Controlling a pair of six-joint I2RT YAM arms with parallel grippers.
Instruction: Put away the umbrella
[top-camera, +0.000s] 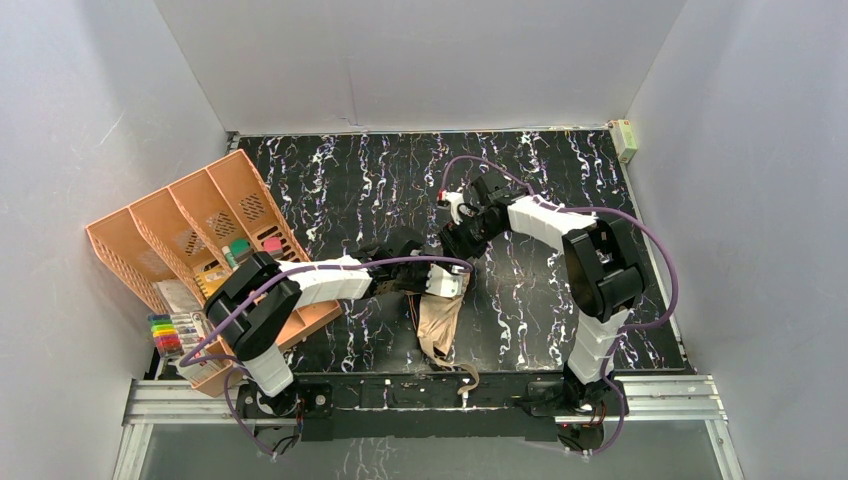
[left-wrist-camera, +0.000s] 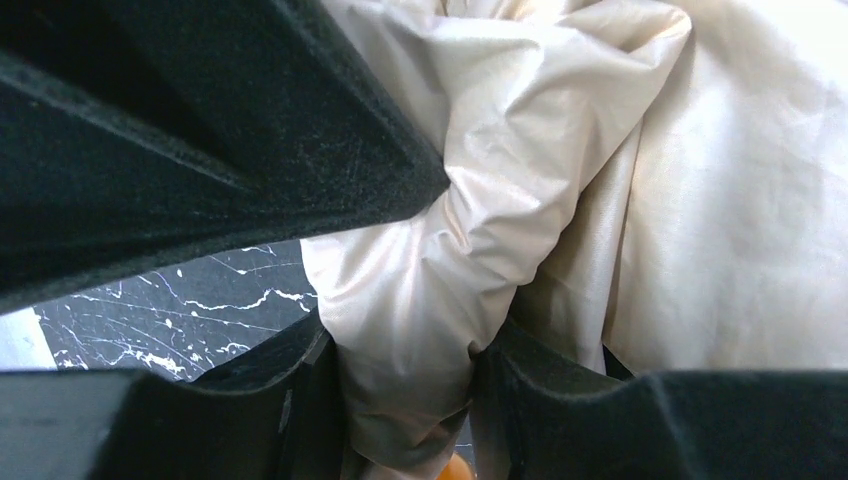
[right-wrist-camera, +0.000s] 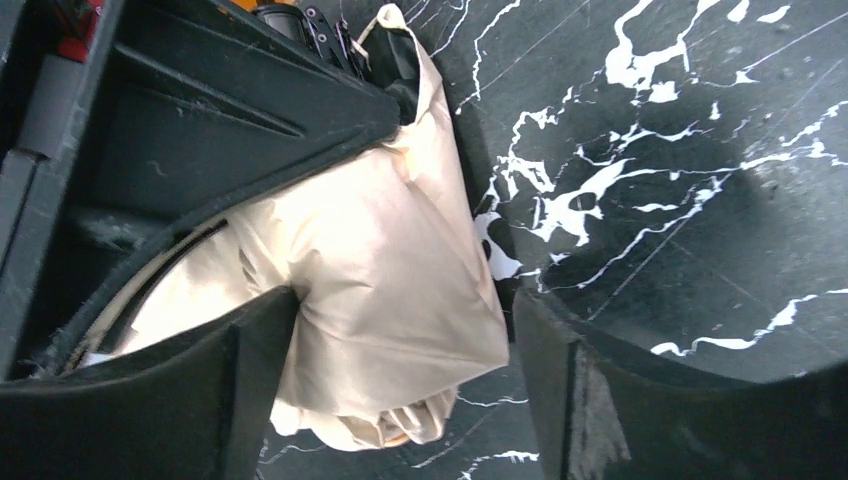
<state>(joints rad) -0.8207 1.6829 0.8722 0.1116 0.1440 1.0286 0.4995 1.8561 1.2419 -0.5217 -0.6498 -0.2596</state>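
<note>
The folded umbrella (top-camera: 437, 325) lies on the black marble table, its tan canopy bunched and pointing toward the near edge. My left gripper (top-camera: 425, 280) comes in from the left and is shut on a fold of the tan canopy (left-wrist-camera: 520, 150), which is pinched between its black fingers (left-wrist-camera: 250, 400). My right gripper (top-camera: 462, 235) reaches in from the far side and stands open around the umbrella (right-wrist-camera: 380, 240). One of its fingers (right-wrist-camera: 250, 340) touches the fabric. The other stands a little apart. The handle is hidden.
An orange plastic desk organizer (top-camera: 200, 240) stands tilted at the left, with coloured markers (top-camera: 170, 332) by its near end. A small white box (top-camera: 627, 140) sits at the back right corner. White walls close in three sides.
</note>
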